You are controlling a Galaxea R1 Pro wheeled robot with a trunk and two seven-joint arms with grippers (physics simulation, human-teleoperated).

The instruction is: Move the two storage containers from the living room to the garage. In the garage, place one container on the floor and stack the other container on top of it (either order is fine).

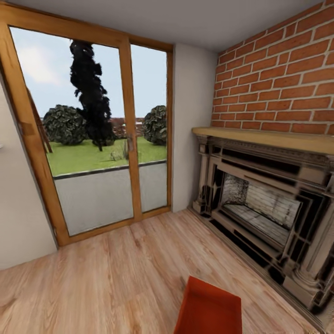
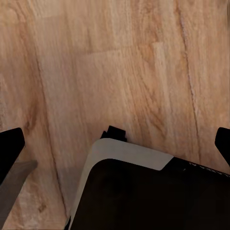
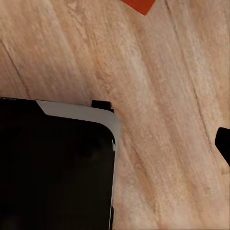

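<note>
One orange-red storage container (image 1: 208, 308) sits on the light wood plank floor (image 1: 116, 273) at the head view's lower edge, near one brick fireplace (image 1: 264, 204) and one glass door (image 1: 93, 139); both arms' jaws spread wide above the planks

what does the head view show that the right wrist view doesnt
Head view alone: the glass door onto a garden, the red brick wall and the fireplace. Right wrist view alone: the robot's dark base with its pale edge, and a black fingertip at the frame's edge. Both: the light wood plank floor and part of an orange-red storage container.
</note>
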